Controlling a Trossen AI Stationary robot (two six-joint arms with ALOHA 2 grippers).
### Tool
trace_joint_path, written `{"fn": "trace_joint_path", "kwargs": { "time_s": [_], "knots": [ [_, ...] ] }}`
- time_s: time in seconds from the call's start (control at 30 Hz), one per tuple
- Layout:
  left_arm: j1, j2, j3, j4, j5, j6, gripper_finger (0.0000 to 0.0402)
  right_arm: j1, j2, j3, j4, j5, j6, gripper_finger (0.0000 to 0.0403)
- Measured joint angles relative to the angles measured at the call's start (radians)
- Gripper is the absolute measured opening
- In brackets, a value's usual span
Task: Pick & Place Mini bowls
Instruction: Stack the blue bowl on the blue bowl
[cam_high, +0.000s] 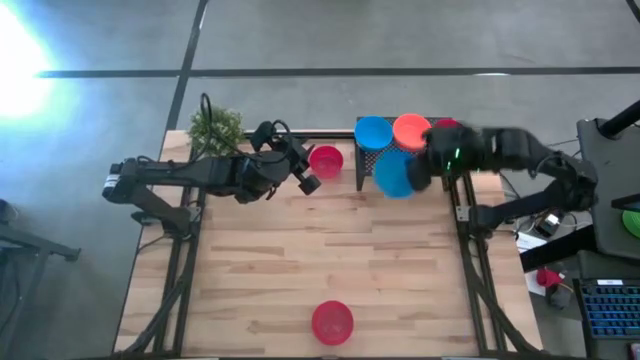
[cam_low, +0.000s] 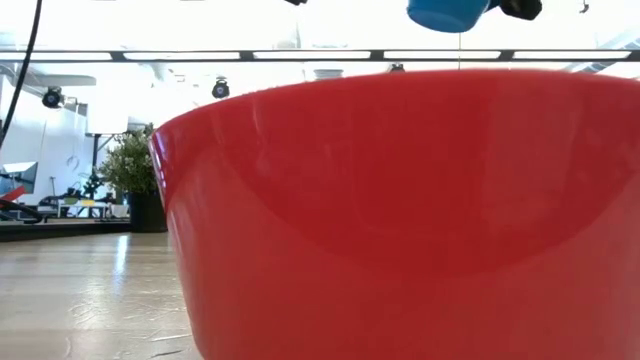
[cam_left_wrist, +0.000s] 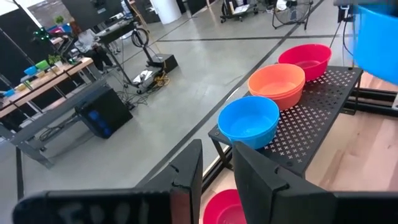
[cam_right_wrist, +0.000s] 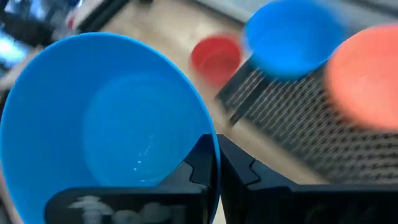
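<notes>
Right pincer (cam_high: 418, 172), high view: clamped on the rim of a blue bowl (cam_high: 395, 172), held tilted over the near edge of a dark perforated rack (cam_high: 366, 158) at the far side of the worktop (cam_high: 300, 260). On the rack stand a second blue bowl (cam_high: 373, 131), an orange bowl (cam_high: 410, 128) and, mostly hidden by the right arm, a red bowl (cam_high: 446, 124). Left pincer (cam_high: 305, 172): beside a red bowl (cam_high: 326, 160) on the worktop just left of the rack; its fingers stand slightly apart and hold nothing. Another red bowl (cam_high: 332, 322) sits alone at the near edge. A potted plant (cam_high: 215, 128) stands at the far left corner.

Low view: the near red bowl (cam_low: 400, 220) fills most of the picture; the held blue bowl (cam_low: 447, 14) shows at the top, clear of the worktop (cam_low: 80, 300); the plant (cam_low: 128, 165) stands far left.

Left wrist view: fingers (cam_left_wrist: 186, 177) parted with a narrow gap, empty; beyond them the rack (cam_left_wrist: 311, 118) carries blue (cam_left_wrist: 249, 121), stacked orange (cam_left_wrist: 277, 84) and red (cam_left_wrist: 305, 60) bowls; a red bowl's rim (cam_left_wrist: 225, 208) lies just below the fingers.

Right wrist view: fingers (cam_right_wrist: 202, 165) pinch the wall of the held blue bowl (cam_right_wrist: 106, 124); beyond it, the rack (cam_right_wrist: 292, 118), a blue bowl (cam_right_wrist: 292, 37), an orange bowl (cam_right_wrist: 367, 78) and a red bowl (cam_right_wrist: 216, 56) on the worktop.
</notes>
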Motion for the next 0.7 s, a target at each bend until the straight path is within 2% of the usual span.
{"fn": "trace_joint_path", "kwargs": {
  "time_s": [0.13,0.27,0.6,0.7],
  "knots": [
    [0.000,0.000,0.000,0.000,0.006,-0.002,0.0084,-0.209,0.010,0.064,0.009,-0.112,-0.133,0.0008],
    [0.000,0.000,0.000,0.000,0.007,-0.002,0.0084,-0.361,0.057,0.126,0.012,-0.222,-0.300,0.0008],
    [0.000,0.000,0.000,0.001,0.007,-0.041,0.0084,-0.553,0.304,0.291,-0.019,-0.417,-0.688,0.0008],
    [0.000,0.000,0.000,0.001,0.007,-0.041,0.0084,-0.608,0.395,0.367,-0.056,-0.425,-0.779,0.0008]
  ]
}}
